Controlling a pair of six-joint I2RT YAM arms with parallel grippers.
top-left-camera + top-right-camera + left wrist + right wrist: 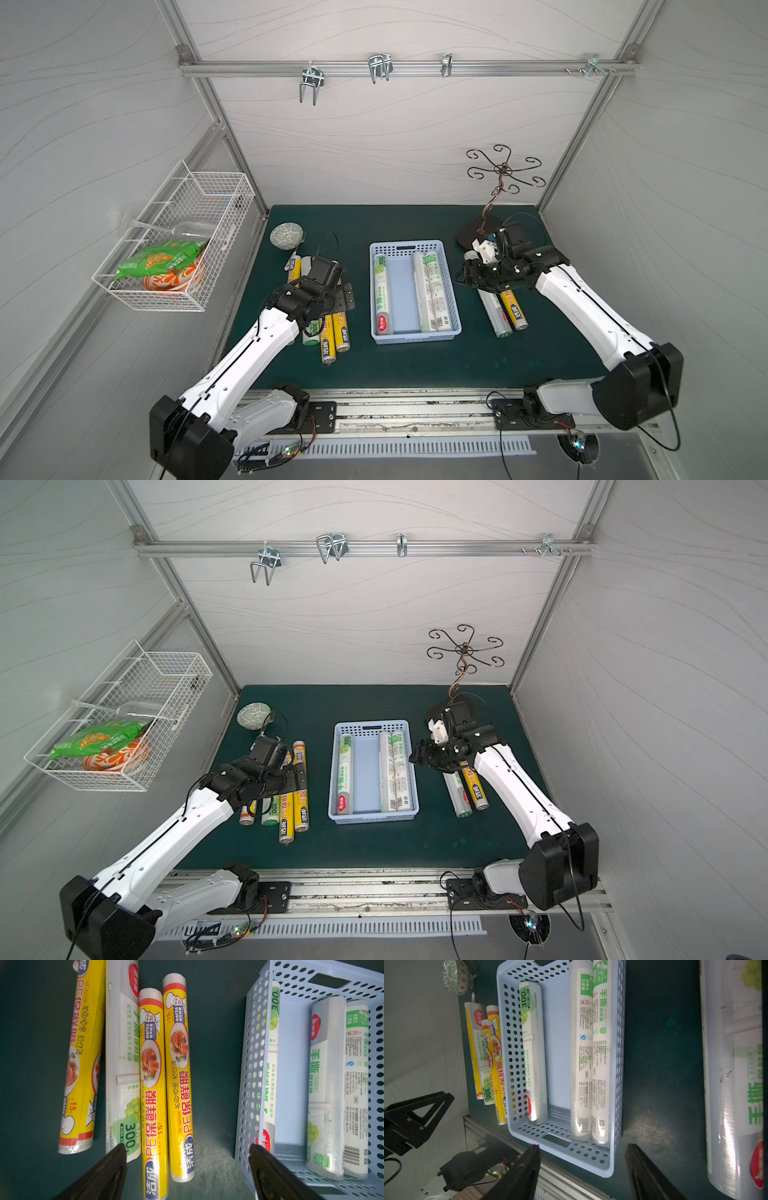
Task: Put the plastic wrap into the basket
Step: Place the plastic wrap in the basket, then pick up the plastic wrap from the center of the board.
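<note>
1. Wall at far L carries a white wire basket [224, 199] w/ a green bag inside; not part of the job.
2. L gripper [187, 1148]: jaws spread wide, nothing between them. It hangs over four rolls of plastic wrap [152, 1093] lying side by side on the green mat [415, 365], just L of the blue basket. Wide spread is prob. so the jaws can drop astride one roll.
3. Centre: light blue basket [415, 337], long side parallel to the loose rolls, likely so each goes in w/o turning. Three rolls inside: one against the L wall [383, 291], two touching along the R wall [437, 291]. Middle floor is bare, so room for more.
4. R gripper [583, 1147]: jaws partly apart, empty, poised near the basket's R side, over two more rolls on the mat, one clear [494, 318], one yellow [515, 313].
5. Judged approx. a third done: three in, six out.
</note>
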